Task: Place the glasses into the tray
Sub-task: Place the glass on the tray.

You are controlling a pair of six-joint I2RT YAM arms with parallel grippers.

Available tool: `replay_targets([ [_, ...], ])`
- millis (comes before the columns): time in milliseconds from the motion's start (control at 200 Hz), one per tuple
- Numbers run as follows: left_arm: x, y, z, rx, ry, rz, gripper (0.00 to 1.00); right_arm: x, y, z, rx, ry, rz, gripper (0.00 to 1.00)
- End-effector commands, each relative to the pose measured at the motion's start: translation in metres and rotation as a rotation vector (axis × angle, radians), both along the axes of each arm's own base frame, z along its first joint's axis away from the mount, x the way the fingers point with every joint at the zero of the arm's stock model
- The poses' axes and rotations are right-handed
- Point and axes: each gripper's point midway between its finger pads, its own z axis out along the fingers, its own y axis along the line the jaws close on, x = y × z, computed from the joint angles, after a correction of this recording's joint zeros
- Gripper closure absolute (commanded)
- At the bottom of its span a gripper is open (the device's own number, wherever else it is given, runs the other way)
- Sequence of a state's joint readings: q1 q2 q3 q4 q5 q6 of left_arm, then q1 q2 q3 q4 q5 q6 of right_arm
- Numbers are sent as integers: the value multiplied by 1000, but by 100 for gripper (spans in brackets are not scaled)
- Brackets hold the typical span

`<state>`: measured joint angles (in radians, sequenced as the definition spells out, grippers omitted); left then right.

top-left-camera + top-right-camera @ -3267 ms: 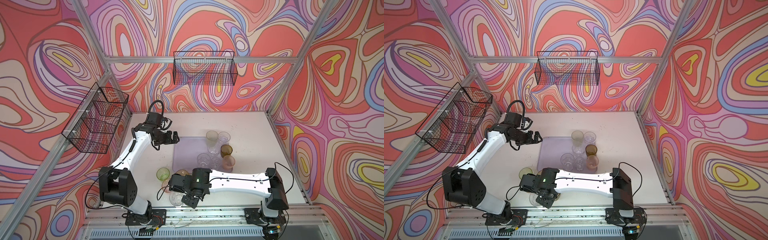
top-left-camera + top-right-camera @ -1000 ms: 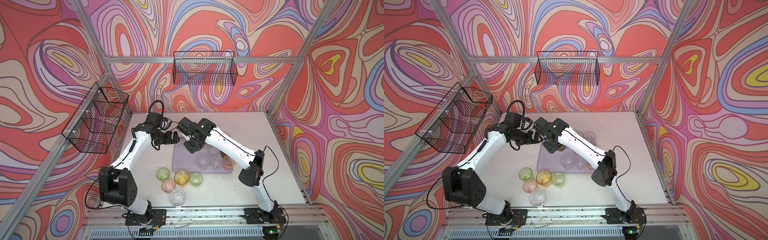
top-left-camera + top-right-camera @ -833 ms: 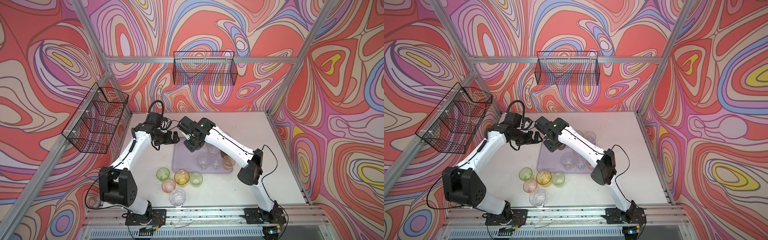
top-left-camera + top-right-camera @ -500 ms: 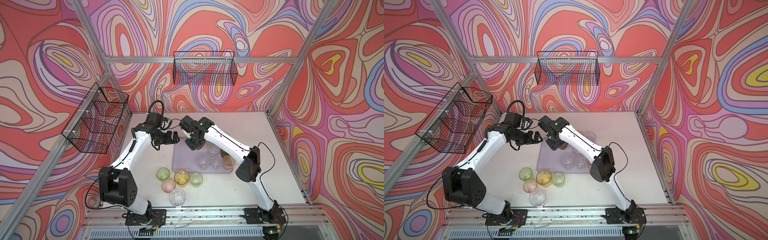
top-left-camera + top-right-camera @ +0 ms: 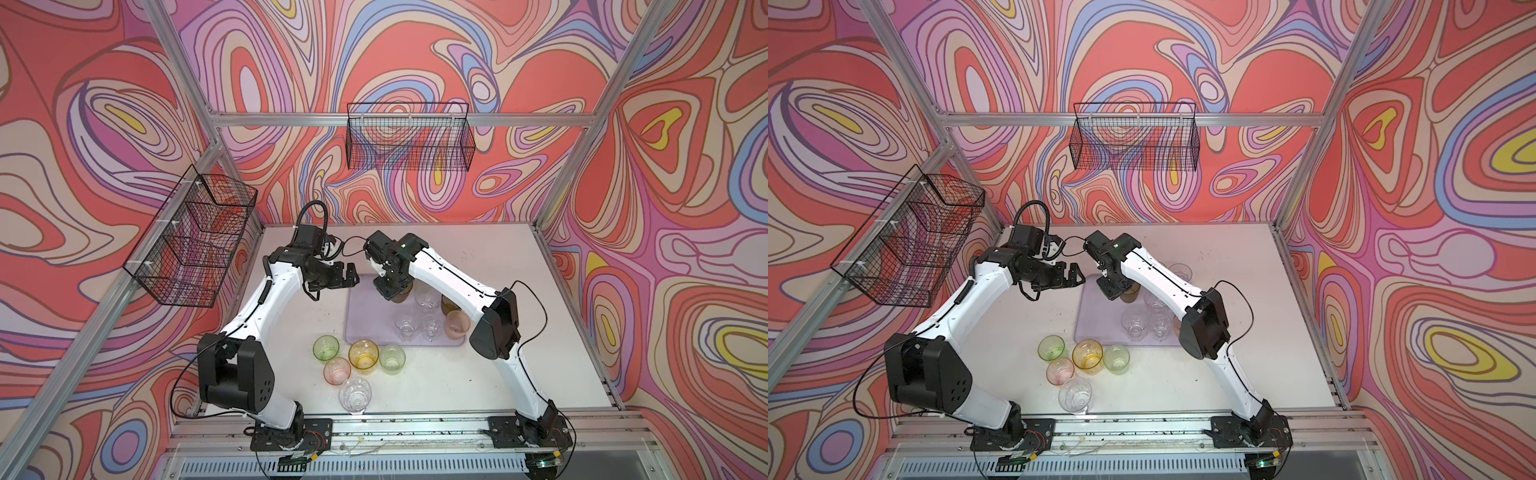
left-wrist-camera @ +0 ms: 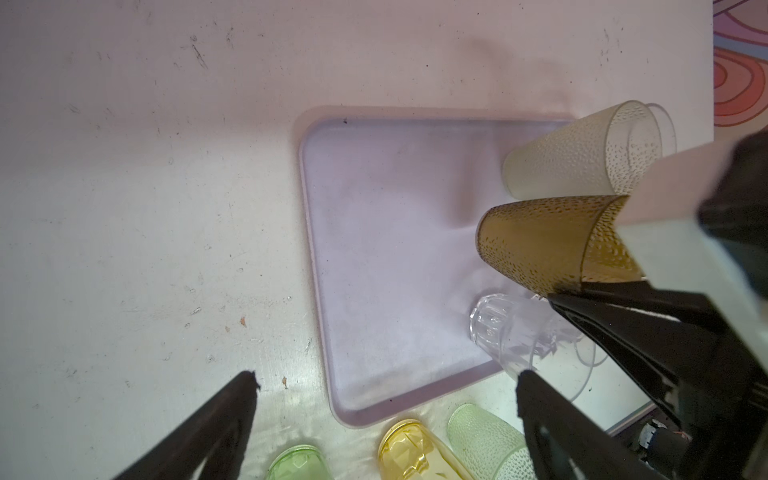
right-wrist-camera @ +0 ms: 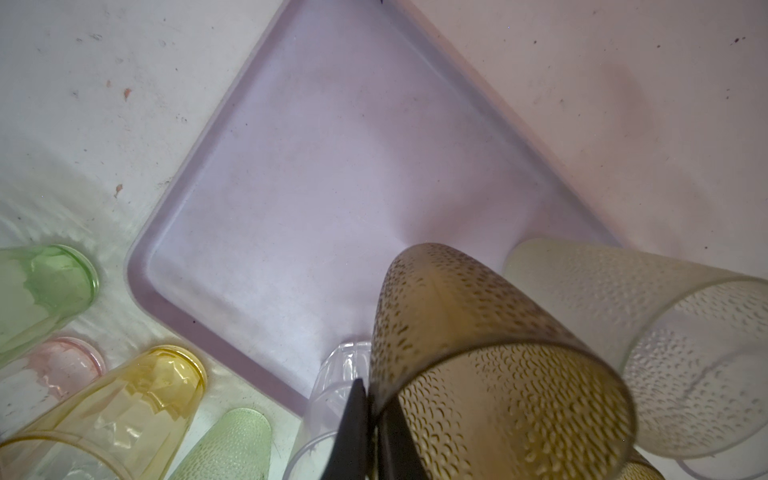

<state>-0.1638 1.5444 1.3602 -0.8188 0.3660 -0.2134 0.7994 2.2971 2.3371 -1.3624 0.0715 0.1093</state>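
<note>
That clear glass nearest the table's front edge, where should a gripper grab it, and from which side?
I'd pinch the rim wall of the clear glass, one finger inside, one outside, coming straight down over its front side. It stands upright, mouth up, and the pink glass crowds its far side. The right gripper holds the brown glass the same way.

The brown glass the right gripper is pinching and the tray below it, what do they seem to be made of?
The brown glass: probably translucent plastic, possibly real glass; olive-brown tint, wall covered in small dimples, smooth rim, light passing through. The tray: looks like moulded plastic, pale lavender, matte, scuffed, with rounded corners and a low rim.
</note>
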Motion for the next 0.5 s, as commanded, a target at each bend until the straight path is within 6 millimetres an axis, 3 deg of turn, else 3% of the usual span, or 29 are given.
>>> replay_targets([
  [0, -2, 0, 11, -8, -17, -5, 0, -3, -4, -19, -30, 53, -16, 100],
  [496, -2, 0, 10, -9, -16, -6, 0, -10, -7, -36, -55, 123, -26, 100],
])
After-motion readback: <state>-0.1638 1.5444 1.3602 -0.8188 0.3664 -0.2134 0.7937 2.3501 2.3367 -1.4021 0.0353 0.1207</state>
